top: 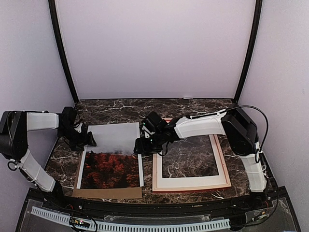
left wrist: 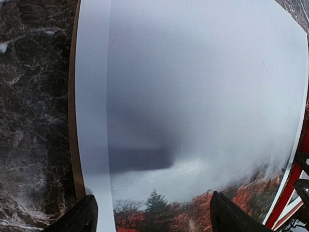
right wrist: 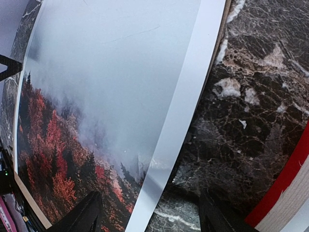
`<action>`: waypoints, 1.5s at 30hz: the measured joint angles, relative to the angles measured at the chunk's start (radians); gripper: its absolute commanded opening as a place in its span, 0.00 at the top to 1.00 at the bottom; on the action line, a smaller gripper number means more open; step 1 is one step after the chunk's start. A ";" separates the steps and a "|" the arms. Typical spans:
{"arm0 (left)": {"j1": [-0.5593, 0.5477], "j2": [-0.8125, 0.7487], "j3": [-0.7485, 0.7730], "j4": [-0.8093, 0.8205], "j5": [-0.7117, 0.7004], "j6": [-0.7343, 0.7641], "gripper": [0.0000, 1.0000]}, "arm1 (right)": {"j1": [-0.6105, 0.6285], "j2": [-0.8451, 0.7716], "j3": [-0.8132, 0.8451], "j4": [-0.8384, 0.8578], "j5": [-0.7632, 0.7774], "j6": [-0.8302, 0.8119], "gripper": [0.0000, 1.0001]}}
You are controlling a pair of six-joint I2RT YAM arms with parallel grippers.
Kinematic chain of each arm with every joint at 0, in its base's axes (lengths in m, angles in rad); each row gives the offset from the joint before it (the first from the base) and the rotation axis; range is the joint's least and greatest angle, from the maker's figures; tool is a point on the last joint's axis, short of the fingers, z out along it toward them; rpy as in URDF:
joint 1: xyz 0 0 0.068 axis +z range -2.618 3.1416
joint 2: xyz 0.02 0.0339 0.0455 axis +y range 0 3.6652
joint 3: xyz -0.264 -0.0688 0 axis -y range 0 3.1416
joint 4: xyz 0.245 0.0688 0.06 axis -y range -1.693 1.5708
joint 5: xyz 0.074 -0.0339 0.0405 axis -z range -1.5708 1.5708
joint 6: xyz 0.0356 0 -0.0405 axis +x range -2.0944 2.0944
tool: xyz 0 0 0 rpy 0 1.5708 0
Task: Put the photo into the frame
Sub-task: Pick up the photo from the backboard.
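Note:
The photo [top: 111, 164], grey mist over red-orange trees, lies flat left of centre, bordered by a white mat [top: 141, 171] on brown cardboard [top: 106, 192]. The frame [top: 190, 184] lies to its right, pale side up with a red rim showing. My left gripper [top: 90, 140] is low over the photo's far left edge, and my right gripper [top: 140, 145] is low over its far right edge. In the left wrist view, my left gripper [left wrist: 154, 220] is open above the photo [left wrist: 203, 96] and the mat strip [left wrist: 91, 121]. In the right wrist view, my right gripper [right wrist: 149, 217] is open astride the mat strip [right wrist: 188, 96], beside the photo [right wrist: 96, 72].
Everything rests on a dark marble tabletop [top: 125, 108] enclosed by white walls. Bare marble shows through the frame's opening [top: 190, 157]. A red edge of the frame [right wrist: 285, 188] lies close to the right gripper, and the same red edge [left wrist: 289, 193] shows past the photo's far side.

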 measured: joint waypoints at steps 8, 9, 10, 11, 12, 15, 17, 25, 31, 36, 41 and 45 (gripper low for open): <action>0.000 0.014 -0.005 0.001 0.007 0.013 0.18 | 0.000 0.000 0.000 0.003 -0.028 0.006 0.31; 0.000 0.014 -0.005 0.001 0.007 0.013 0.18 | 0.000 0.001 0.000 0.003 -0.033 0.008 0.31; 0.000 0.013 -0.005 0.001 0.007 0.014 0.18 | 0.000 0.001 0.000 0.003 -0.036 0.009 0.31; 0.000 0.011 -0.005 0.000 0.007 0.014 0.18 | 0.000 0.001 0.000 0.004 -0.039 0.010 0.31; 0.000 0.009 -0.005 0.001 0.007 0.013 0.18 | 0.000 0.002 0.000 0.005 -0.041 0.012 0.31; 0.000 -0.013 -0.013 0.000 0.004 0.013 0.18 | 0.000 0.002 0.000 0.005 -0.043 0.013 0.32; 0.000 -0.030 -0.017 0.000 -0.001 0.014 0.18 | 0.000 0.002 0.000 0.006 -0.046 0.015 0.32; 0.000 -0.042 -0.020 -0.008 -0.027 0.021 0.17 | 0.000 0.002 -0.007 0.020 -0.054 0.020 0.32; 0.000 -0.039 -0.020 -0.020 -0.060 0.025 0.17 | 0.000 0.002 -0.012 0.037 -0.063 0.023 0.32; 0.000 -0.031 -0.021 -0.020 -0.063 0.025 0.17 | 0.000 0.003 -0.012 0.039 -0.073 0.024 0.32; 0.000 -0.014 -0.026 -0.020 -0.051 0.026 0.17 | 0.000 0.003 -0.021 0.062 -0.088 0.034 0.32; 0.000 -0.006 -0.026 -0.017 -0.034 0.026 0.18 | 0.001 0.003 -0.032 0.089 -0.105 0.048 0.33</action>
